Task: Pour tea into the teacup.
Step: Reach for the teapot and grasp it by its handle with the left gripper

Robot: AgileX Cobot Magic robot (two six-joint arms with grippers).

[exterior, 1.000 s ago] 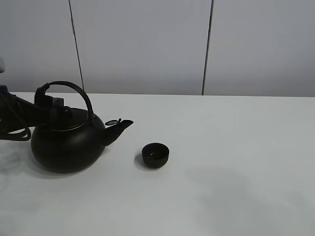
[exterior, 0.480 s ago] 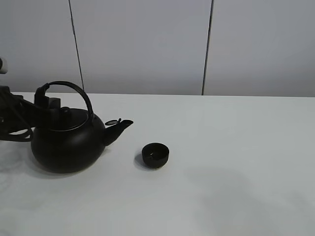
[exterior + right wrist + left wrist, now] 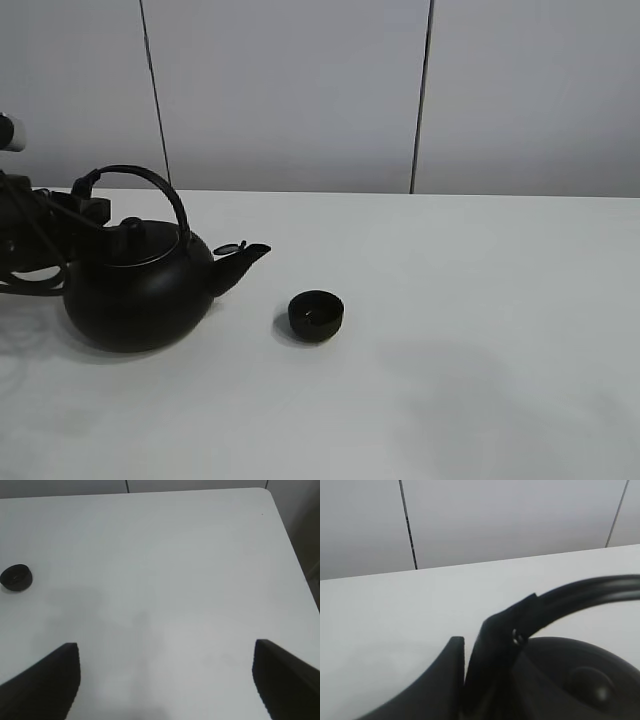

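Teacup (image 3: 316,314) stands free; left fingers (image 3: 445,682) grip kettle handle (image 3: 580,592).

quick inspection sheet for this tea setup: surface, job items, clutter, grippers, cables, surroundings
surface: white table, plain, no spills or marks seen
job's things: black kettle upright at the left, spout pointing toward the small black teacup, which stands upright and apart from it
clutter: nothing seen
grippers: left gripper at the left end of the kettle's handle, whether it is clamped cannot be told; right gripper open above bare table, holding nothing
cables: dark cables loop by the left arm, close to the kettle's left side
surroundings: grey wall panels with dark seams behind the table
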